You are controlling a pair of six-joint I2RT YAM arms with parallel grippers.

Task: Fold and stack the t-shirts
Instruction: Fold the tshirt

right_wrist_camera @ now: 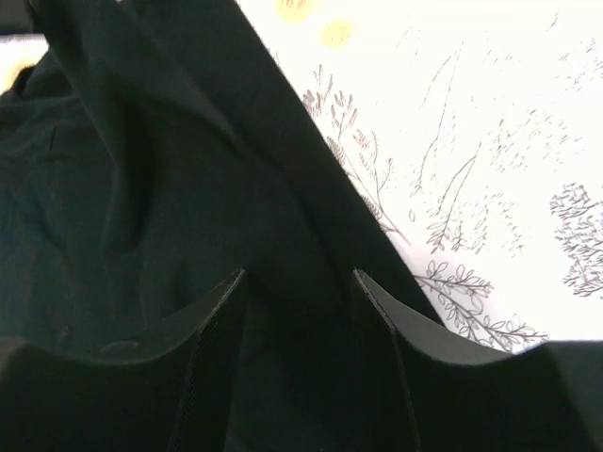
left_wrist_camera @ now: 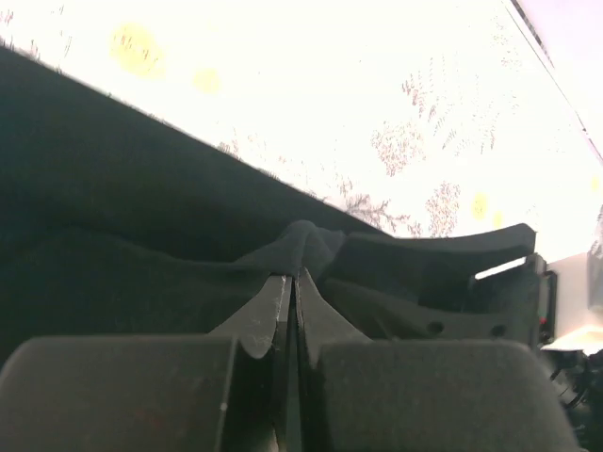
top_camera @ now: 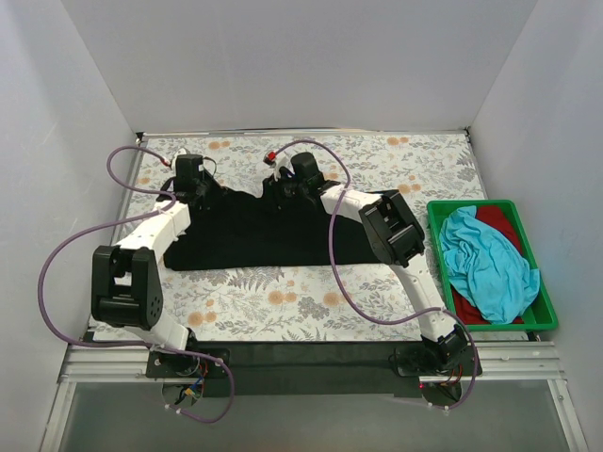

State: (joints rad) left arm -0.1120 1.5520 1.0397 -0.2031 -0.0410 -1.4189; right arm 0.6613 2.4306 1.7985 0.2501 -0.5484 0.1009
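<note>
The black t-shirt (top_camera: 268,235) lies spread across the middle of the floral table. My left gripper (top_camera: 193,186) is at its far left corner. In the left wrist view the left gripper (left_wrist_camera: 295,275) is shut, with a small peak of the black t-shirt (left_wrist_camera: 303,243) pinched at its tips. My right gripper (top_camera: 287,186) is at the shirt's far edge near the middle. Its fingers (right_wrist_camera: 300,273) stand apart over the black t-shirt (right_wrist_camera: 188,188), with cloth lying in the gap. A turquoise t-shirt (top_camera: 485,262) lies crumpled on a red one (top_camera: 500,219).
The green tray (top_camera: 469,203) holding the turquoise and red shirts stands at the right side of the table. White walls close in the left, far and right sides. Purple cables loop from both arms over the near part of the table.
</note>
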